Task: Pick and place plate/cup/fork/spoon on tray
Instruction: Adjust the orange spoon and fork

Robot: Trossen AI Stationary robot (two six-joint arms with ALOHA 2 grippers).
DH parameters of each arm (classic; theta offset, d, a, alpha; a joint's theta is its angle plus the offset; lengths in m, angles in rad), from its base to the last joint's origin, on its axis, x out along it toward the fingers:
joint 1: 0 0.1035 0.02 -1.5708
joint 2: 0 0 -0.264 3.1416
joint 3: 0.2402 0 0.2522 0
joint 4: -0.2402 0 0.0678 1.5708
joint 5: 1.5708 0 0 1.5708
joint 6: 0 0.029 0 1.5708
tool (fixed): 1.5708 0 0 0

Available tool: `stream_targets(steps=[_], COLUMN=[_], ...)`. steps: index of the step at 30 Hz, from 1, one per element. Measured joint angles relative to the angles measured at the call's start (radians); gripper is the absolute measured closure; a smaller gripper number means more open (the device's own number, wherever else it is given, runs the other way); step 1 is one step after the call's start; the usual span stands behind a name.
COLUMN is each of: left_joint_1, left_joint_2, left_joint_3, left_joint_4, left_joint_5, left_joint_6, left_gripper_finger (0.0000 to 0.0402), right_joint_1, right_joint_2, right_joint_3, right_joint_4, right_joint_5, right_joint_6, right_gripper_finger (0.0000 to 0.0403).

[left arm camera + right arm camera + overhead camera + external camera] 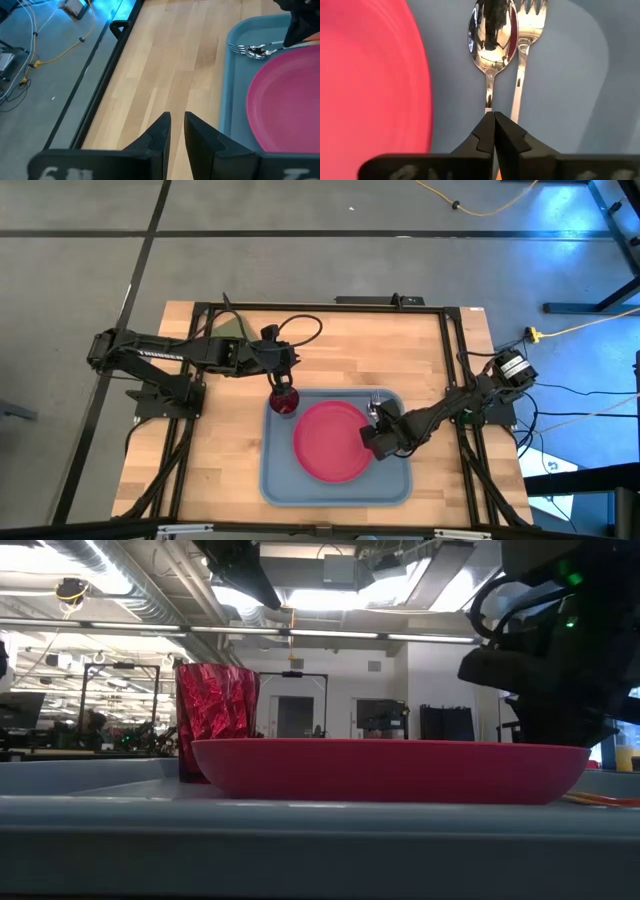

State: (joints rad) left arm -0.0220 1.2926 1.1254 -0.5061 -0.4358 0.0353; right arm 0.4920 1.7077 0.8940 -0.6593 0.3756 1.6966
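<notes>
Closed right tool (pixel 494 120) over shiny spoon (pixel 491 37), fork (pixel 525 30) touching beside it.

A robotics lab: exposed ceiling ducts (pixel 130 580) and strip lights (pixel 300 632), equipment racks (pixel 105 690) behind, cables (pixel 590 325) across grey floor (pixel 70 270) around a framed wooden table (pixel 340 345).

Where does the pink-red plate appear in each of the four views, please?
High view: the plate lies in the middle of the light blue tray.
Low view: it spans the centre, seen edge-on, with the cup behind its left end.
Left wrist view: it fills the right side.
Right wrist view: it fills the left side.
Shared landmark: the spoon and fork lying side by side beside the plate; in the low view their orange handles show at the plate's right end.
</notes>
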Motion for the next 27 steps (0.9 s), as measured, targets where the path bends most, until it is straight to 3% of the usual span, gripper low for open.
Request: stream_targets(steps=[16,27], left_joint_1=[0.000,0.000], left_joint_2=[0.000,0.000], left_joint_3=[0.000,0.000], left_joint_4=[0.000,0.000], left_joint_5=[0.000,0.000], left_joint_6=[0.000,0.000], left_gripper_finger=[0.0355,0.0355], right_joint_1=[0.082,0.098], right_joint_2=[0.003,0.002], right_joint_3=[0.015,0.122], right_joint_4=[0.023,-0.217], right_joint_5=[0.032,0.124], right_joint_6=[0.056,0.054], right_gripper_finger=[0.0395,0.0395])
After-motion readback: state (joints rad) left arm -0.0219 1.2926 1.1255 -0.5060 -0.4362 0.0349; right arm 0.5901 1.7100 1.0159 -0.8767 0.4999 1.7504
